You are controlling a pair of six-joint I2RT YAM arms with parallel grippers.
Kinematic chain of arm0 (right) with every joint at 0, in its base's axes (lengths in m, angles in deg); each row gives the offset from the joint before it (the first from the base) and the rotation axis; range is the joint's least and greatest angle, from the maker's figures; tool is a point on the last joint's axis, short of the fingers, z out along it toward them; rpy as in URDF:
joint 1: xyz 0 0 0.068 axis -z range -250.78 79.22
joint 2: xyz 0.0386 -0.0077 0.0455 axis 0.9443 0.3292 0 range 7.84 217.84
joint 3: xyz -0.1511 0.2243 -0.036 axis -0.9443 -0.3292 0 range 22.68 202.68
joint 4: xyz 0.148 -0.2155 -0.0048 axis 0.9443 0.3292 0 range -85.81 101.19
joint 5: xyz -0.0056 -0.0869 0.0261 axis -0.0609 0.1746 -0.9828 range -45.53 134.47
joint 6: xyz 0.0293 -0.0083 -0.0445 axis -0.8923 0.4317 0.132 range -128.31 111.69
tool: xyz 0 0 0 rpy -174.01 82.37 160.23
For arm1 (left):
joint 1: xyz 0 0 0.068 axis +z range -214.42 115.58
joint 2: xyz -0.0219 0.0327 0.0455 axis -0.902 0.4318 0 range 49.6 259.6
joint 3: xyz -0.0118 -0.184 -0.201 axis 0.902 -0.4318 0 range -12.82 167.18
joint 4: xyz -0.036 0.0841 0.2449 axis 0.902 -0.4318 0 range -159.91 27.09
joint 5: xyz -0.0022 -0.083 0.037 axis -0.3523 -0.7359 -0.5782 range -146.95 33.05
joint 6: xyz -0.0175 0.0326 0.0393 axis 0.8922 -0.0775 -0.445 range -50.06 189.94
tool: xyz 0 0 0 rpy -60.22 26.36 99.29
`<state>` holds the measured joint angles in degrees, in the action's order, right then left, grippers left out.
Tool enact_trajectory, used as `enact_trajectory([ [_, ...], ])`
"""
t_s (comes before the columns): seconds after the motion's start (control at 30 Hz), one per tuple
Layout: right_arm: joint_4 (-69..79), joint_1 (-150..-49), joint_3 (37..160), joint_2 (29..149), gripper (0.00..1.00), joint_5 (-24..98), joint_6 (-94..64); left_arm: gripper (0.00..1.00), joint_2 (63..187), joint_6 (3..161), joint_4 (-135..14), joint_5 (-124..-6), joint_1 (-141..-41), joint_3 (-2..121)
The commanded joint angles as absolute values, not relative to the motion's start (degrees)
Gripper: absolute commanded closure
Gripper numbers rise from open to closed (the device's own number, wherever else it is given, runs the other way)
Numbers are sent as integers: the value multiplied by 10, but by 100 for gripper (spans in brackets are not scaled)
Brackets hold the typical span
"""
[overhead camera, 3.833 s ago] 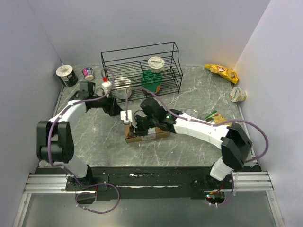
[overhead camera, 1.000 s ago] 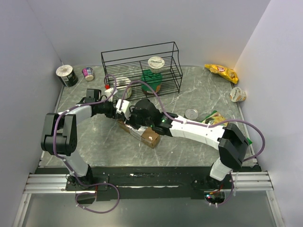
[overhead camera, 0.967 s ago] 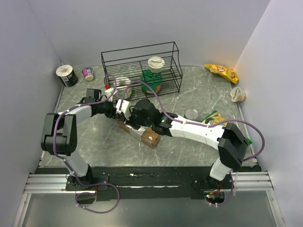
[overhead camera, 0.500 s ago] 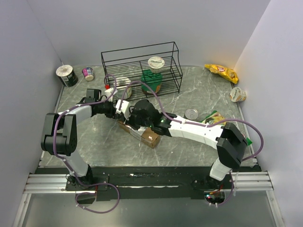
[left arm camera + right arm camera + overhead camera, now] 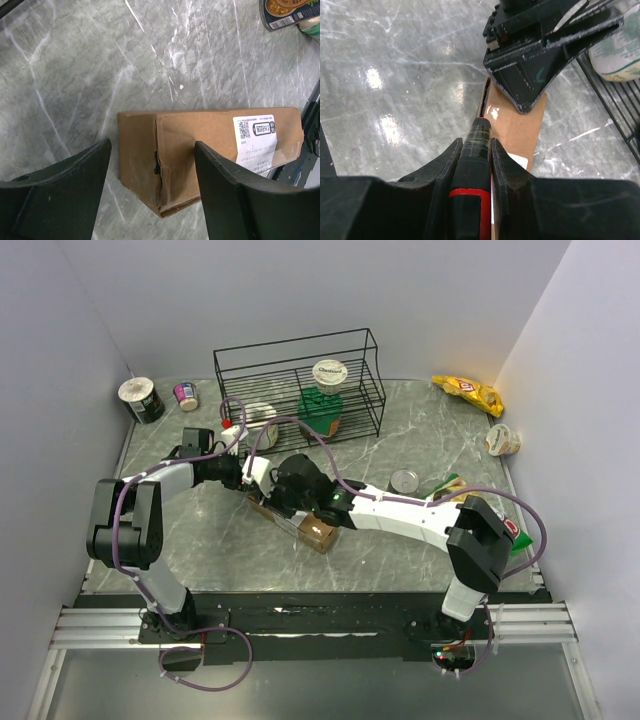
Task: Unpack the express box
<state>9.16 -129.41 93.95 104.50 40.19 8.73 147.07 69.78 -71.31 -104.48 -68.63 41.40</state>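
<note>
The express box [image 5: 200,145] is shut, so its contents are hidden. It lies on the marble just below the left gripper [image 5: 152,146], whose fingers are spread wide over its end. The right gripper [image 5: 475,143] pinches a black tool with a red band [image 5: 479,134], tip at the box's seam, its rear cut off. Beyond both hands, the wire rack [image 5: 290,343] holds a green lidded cup [image 5: 322,412].

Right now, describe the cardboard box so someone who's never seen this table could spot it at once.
Find the black wire rack at the back of the marble table. In front of it lies a long, narrow brown cardboard box. It is the only carton there, with a white shipping label on one face.
</note>
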Motion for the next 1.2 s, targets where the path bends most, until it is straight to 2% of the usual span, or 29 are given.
enact_trajectory([
  [0.0,147,-1298,969,1008,100,431,65,28,1472,692,-717,-1010,-688,409],
  [0.4,254,-1298,994,988,100,444,28,28,1477,690,-718,-996,-687,410],
  [0.77,265,-1292,965,974,100,400,52,27,1471,680,-716,-1014,-687,412],
  [0.93,264,-1290,969,972,100,361,91,19,1427,641,-715,-1152,-682,413],
  [1.17,250,-1284,961,971,100,351,125,20,1476,570,-828,-1202,-700,464],
])
